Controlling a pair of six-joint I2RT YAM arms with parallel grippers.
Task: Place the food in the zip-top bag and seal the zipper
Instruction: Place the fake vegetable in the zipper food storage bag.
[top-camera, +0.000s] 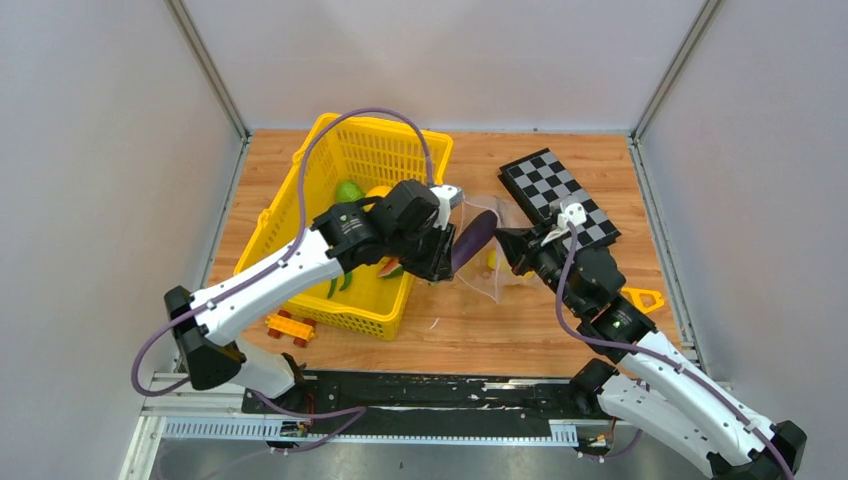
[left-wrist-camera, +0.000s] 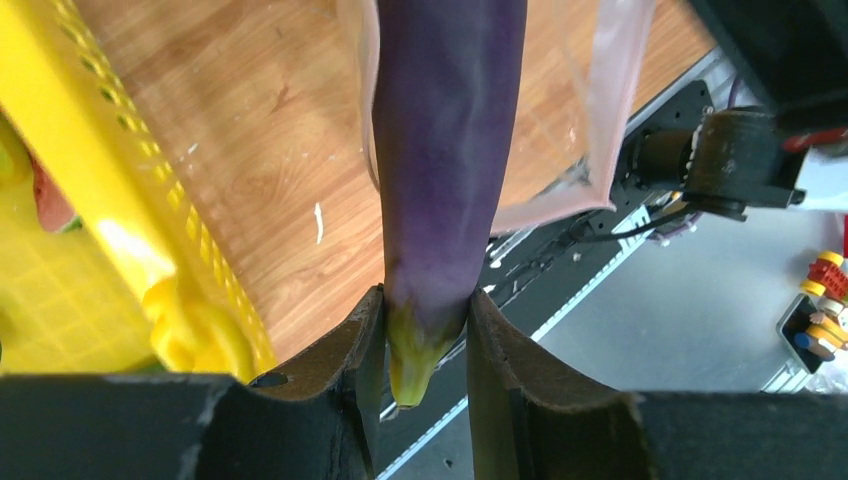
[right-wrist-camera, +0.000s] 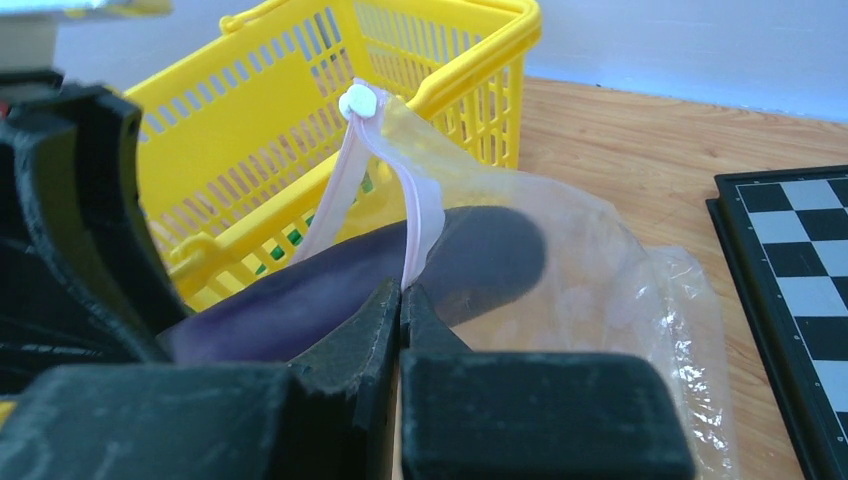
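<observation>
My left gripper (top-camera: 447, 250) is shut on the stem end of the purple eggplant (top-camera: 474, 240), which pokes tip-first into the mouth of the clear zip-top bag (top-camera: 492, 270). In the left wrist view the eggplant (left-wrist-camera: 445, 150) runs up between my jaws (left-wrist-camera: 422, 330) into the bag (left-wrist-camera: 600, 120). My right gripper (top-camera: 512, 243) is shut on the bag's pink zipper strip (right-wrist-camera: 412, 225) and holds that rim up; its white slider (right-wrist-camera: 358, 101) sits at the top. A yellow piece (top-camera: 491, 259) shows inside the bag. Green and red food (top-camera: 349, 190) lies in the basket.
The yellow lattice basket (top-camera: 300, 250) stands left of the bag, close to my left arm. A chequerboard (top-camera: 560, 195) lies behind the right gripper. An orange toy car (top-camera: 288, 327) sits at the near left, and an orange piece (top-camera: 645, 298) at the right.
</observation>
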